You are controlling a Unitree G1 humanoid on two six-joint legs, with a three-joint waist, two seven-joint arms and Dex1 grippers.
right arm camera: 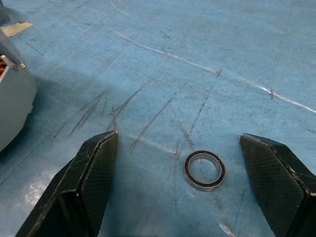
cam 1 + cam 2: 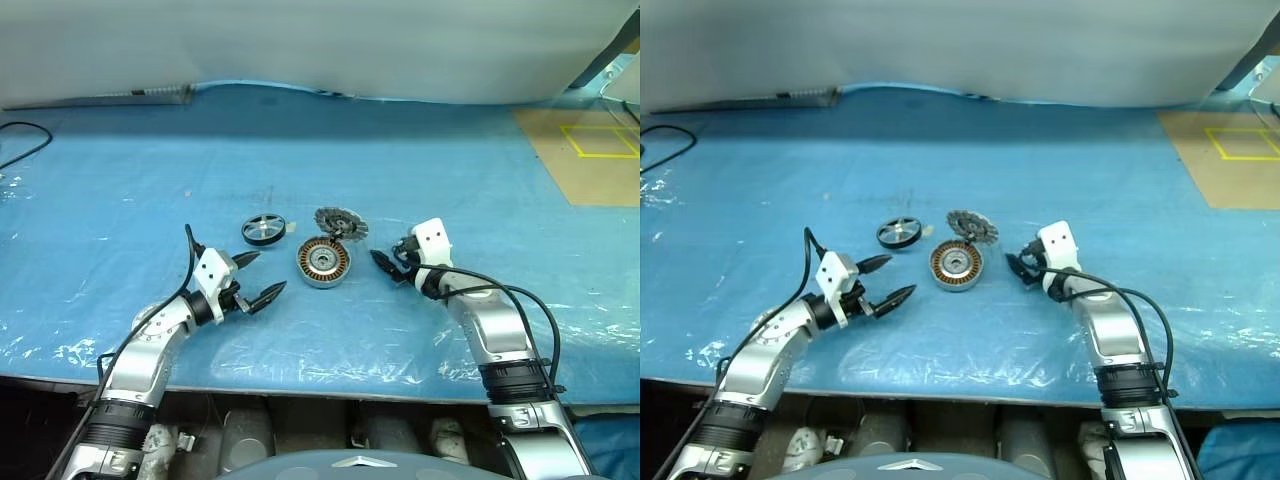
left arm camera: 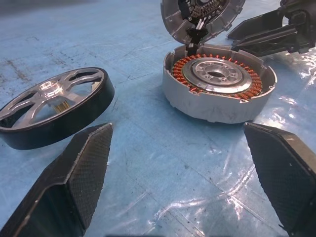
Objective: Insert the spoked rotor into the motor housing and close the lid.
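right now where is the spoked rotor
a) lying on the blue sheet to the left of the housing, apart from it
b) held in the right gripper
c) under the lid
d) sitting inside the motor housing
a: the spoked rotor lies flat on the blue sheet, left of the motor housing with a gap between them; the housing's windings are bare and both grippers are empty.

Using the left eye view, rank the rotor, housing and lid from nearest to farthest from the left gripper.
1. Rotor: just beyond the left gripper.
2. Housing: to the gripper's right.
3. Lid: behind the housing, propped at its far edge.
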